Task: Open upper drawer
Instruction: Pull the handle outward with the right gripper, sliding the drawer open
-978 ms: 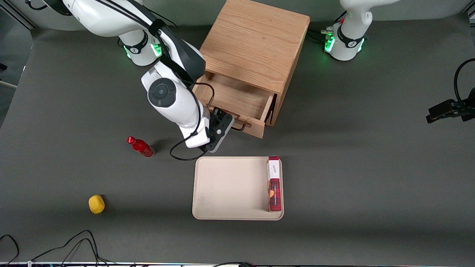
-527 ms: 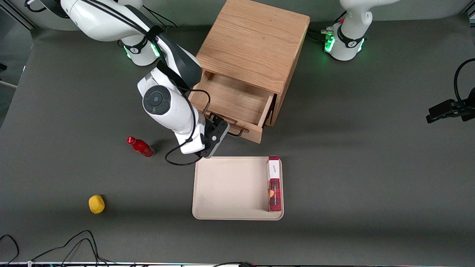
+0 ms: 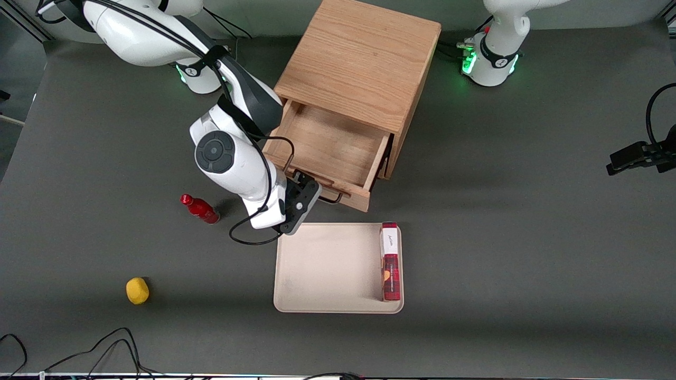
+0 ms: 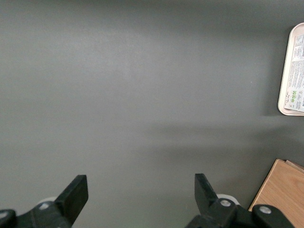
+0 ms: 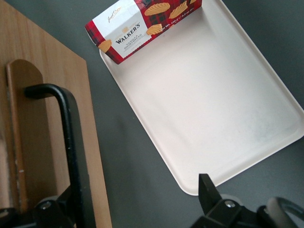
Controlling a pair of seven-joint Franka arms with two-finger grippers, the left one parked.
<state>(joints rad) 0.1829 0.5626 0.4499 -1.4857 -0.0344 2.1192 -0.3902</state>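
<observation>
Oak is what you are dealing with: the upper drawer, a light wooden tray with a shallow wide floor, stands well drawn out of the boxy oak cabinet in the upper middle of the front view, its floor bare. Expect it to be rigid and fairly light, moving only along its runners, so any sideways tug would likely make it bind. The thin black wire bar handle on its front panel is the one sensible place to take hold; it is stiff, smooth metal, and a finger could slide along it. Your end effector sits at that handle, in the middle of the front view, nearer the camera than the drawer front. Its fingers stand wide apart, not clamped on anything; the bar runs just beside one finger, seemingly touching it, while the other hangs over the desk at the edge of the beige rounded plastic tray. That tray lies nearer the camera than the drawer, with a red tartan biscuit box along one side.
</observation>
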